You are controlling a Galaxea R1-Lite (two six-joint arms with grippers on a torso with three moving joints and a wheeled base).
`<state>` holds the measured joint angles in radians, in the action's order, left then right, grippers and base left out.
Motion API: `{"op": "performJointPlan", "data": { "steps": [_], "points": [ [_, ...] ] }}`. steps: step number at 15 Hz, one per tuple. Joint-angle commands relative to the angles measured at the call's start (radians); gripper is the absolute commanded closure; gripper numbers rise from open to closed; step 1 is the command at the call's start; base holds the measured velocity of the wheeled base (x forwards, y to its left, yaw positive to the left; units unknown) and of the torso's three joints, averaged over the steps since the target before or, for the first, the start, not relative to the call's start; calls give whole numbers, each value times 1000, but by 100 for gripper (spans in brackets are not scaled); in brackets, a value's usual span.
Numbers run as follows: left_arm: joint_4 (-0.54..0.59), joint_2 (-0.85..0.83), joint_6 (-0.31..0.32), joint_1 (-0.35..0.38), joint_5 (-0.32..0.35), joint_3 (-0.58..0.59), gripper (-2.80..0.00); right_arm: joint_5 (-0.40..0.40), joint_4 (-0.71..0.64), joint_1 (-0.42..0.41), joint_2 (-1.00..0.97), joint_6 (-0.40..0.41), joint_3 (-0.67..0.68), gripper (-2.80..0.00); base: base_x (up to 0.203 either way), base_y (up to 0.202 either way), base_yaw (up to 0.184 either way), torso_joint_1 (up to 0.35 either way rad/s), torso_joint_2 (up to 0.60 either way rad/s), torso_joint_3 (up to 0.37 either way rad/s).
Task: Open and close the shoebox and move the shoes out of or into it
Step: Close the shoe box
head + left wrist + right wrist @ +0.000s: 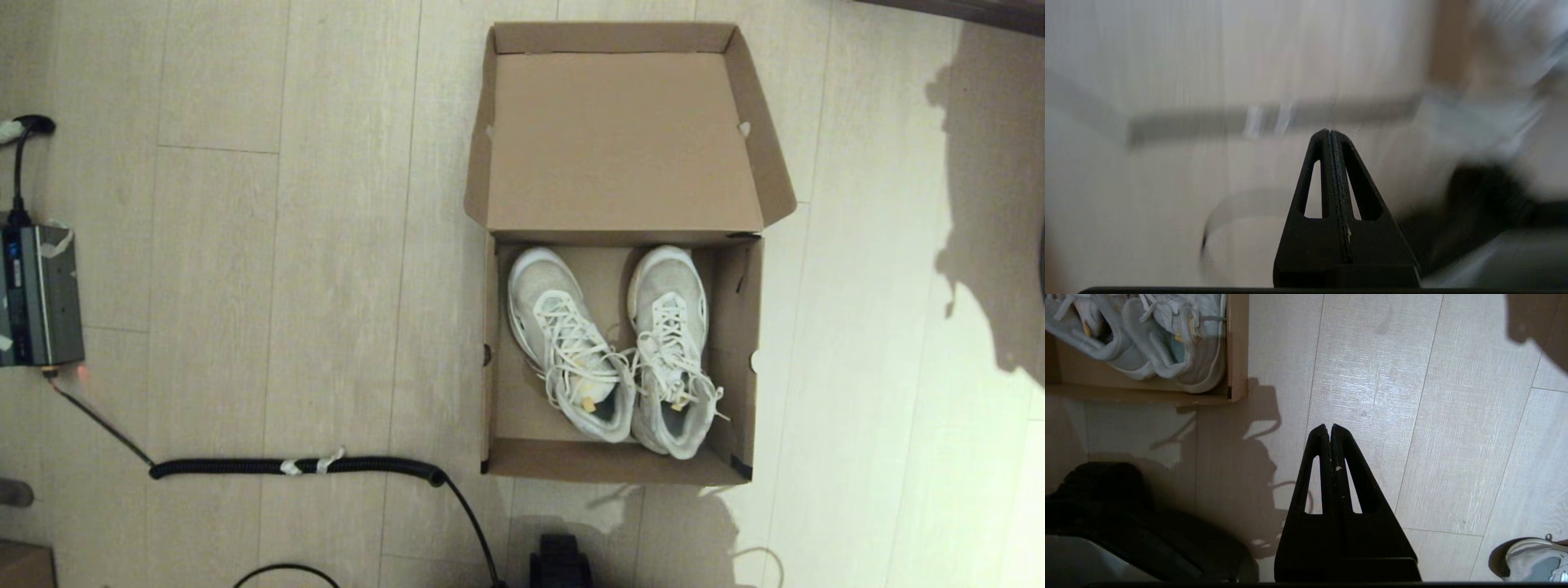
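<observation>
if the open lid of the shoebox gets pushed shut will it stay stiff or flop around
The lid looks like thin single-sheet cardboard, so it will probably flex under a one-point push. Its side flaps splay outward and may catch on the shoebox walls. It likely swings easily at the hinge fold.

A: What's lying on the floor (245, 245)?
B: A coiled cable (294, 466) is lying at seven o'clock; a grey device (39, 296) is sitting at nine.
A: Anything else?
B: A stray shoe (1533, 555) is showing in the right wrist view.
</observation>
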<state>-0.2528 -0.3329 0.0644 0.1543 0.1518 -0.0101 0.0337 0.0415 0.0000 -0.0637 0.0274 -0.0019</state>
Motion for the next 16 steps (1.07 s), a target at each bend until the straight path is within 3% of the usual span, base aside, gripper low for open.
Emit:
{"op": "performJointPlan", "data": {
  "steps": [1,3,6,8,10,11,12,13,16],
  "points": [
    [239,42,0,-13,-38,-8,0,-6,-5,-6,62,-4,14,0,0,0,0,0,0,0],
    [247,24,-55,-134,-52,-12,0,-4,-3,-6,62,-18,14,0,0,0,0,0,0,0],
    [266,185,-103,-151,-97,-18,0,1,-2,-5,62,-64,16,0,0,0,0,0,0,0],
    [300,317,-32,-150,-124,-27,0,3,-2,-6,62,-64,16,0,0,0,0,0,0,0],
    [357,331,120,-151,-109,-35,0,3,-2,-5,62,-67,16,0,0,0,0,0,0,0],
    [395,326,101,-153,-100,-46,0,3,-3,-5,62,-67,16,0,0,0,0,0,0,0],
    [411,327,9,-153,-107,-53,0,3,-3,-6,62,-69,16,0,0,0,0,0,0,0],
    [419,331,-44,-154,-137,-57,0,3,-3,-5,62,-70,16,0,0,0,0,0,0,0],
    [380,331,-55,-154,-162,-43,0,3,0,-5,62,-75,11,0,0,0,0,0,0,0]
  ]
}}
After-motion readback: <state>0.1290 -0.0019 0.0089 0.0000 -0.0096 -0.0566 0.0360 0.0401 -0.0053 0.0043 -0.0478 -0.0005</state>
